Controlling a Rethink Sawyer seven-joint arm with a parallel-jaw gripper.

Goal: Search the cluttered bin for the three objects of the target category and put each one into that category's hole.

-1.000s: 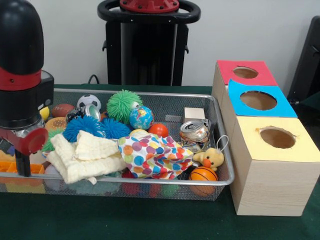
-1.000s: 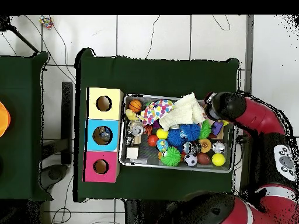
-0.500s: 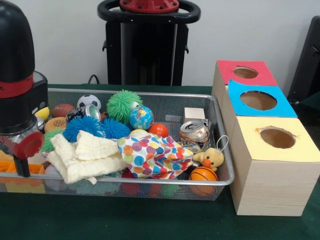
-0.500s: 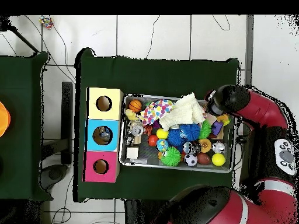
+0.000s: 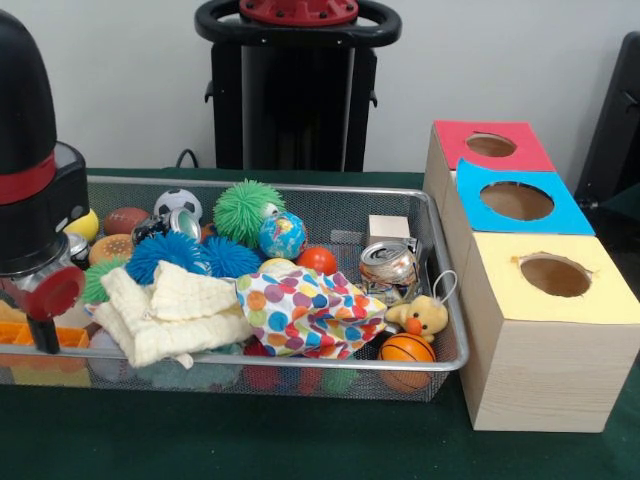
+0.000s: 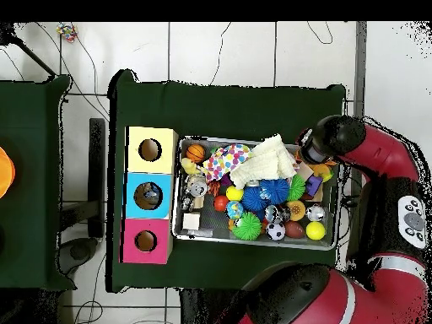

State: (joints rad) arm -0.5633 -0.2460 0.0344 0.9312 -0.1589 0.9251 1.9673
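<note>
A wire mesh bin holds a jumble of toys: a soccer ball, a green spiky ball, a globe ball, an orange ball, a basketball, a crushed can, a wooden cube and a plush duck. A polka-dot cloth and a cream cloth lie over the front of the pile. My gripper hangs low at the bin's left end, above orange pieces. Overhead, the gripper is at the bin's upper right corner. I see nothing held.
Three wooden boxes stand in a row right of the bin, each with a round hole on top: red, blue and yellow. A football, a yellow ball and blue spiky balls crowd the bin near my arm.
My gripper has turned a little in place. The toys and cloths have not moved.
</note>
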